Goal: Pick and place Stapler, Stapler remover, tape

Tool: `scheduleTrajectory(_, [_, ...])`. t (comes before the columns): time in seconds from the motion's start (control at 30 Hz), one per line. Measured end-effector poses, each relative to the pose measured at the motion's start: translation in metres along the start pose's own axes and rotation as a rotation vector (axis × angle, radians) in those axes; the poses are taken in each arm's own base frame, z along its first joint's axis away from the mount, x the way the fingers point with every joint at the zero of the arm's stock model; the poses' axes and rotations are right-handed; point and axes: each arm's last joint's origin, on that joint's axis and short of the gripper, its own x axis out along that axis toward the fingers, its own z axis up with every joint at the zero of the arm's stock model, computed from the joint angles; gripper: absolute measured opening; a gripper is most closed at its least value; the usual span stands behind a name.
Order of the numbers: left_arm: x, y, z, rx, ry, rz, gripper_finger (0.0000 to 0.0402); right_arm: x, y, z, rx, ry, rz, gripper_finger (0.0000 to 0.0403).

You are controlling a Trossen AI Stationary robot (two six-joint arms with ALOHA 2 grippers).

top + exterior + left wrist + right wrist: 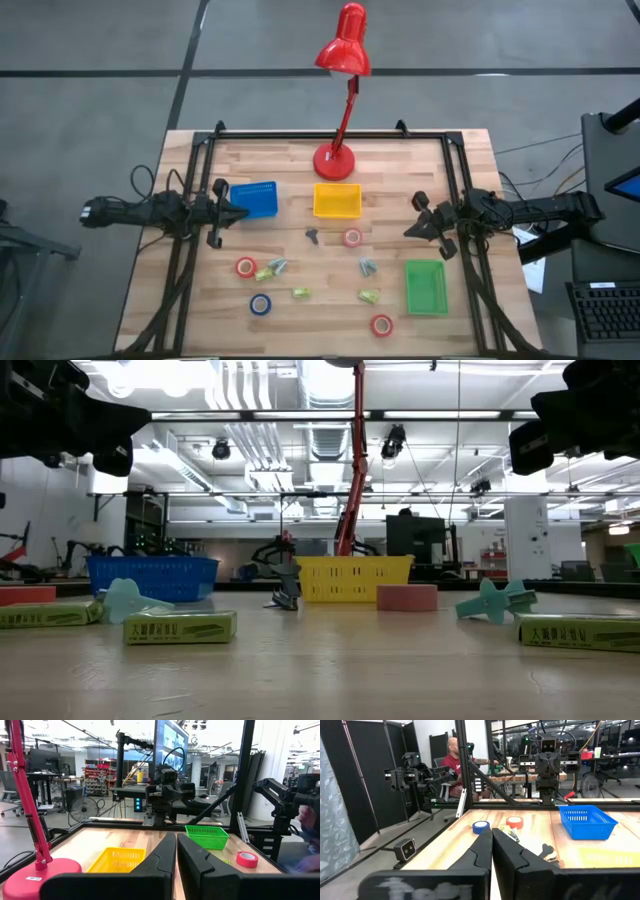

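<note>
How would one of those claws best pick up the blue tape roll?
From straight above. The blue tape roll lies flat, its hole facing up, so one finger could go inside and one outside, pinching the ring's wall. The left gripper is probably nearer.

Yellow-green boxes (180, 626): dark printing runs along the long side facing the low view, characters too small to make out
Lamp base (40, 874): a small white sticker sits on the red foot, its print unreadable
Elsewhere: no legible words, brands or numbers
</note>
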Motion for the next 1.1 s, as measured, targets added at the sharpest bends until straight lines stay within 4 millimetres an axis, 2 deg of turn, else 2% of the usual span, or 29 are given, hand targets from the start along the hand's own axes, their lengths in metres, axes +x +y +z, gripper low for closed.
scheduleTrajectory(0.27, [0.0, 0.0, 0.0, 0.0, 0.0, 0.0, 0.0021, 0.0, 0.001, 0.005, -0.014, -0.047, 0.007, 0.0009])
scheduleTrajectory(0.4, [0.0, 0.0, 0.0, 0.0, 0.0, 0.0, 0.0018, 0.0, 0.002, 0.008, 0.044, -0.079, 0.018, 0.0009])
scheduleTrajectory(0.67, [0.0, 0.0, -0.001, 0.0, 0.002, 0.0, 0.0021, -0.001, 0.003, 0.017, 0.014, -0.167, 0.029, 0.0009])
scheduleTrajectory(0.8, [0.0, 0.0, -0.003, 0.001, 0.008, 0.0, 0.0018, -0.001, 0.003, 0.017, 0.068, -0.173, 0.031, 0.0009])
scheduleTrajectory(0.97, [0.0, 0.0, -0.005, 0.002, 0.016, 0.0, 0.0021, 0.0, -0.003, 0.016, 0.136, -0.197, -0.13, 0.0009])
scheduleTrajectory(1.1, [0.0, 0.0, -0.005, 0.002, 0.017, 0.001, 0.002, 0.005, -0.006, 0.014, 0.123, -0.171, -0.17, 0.0009])
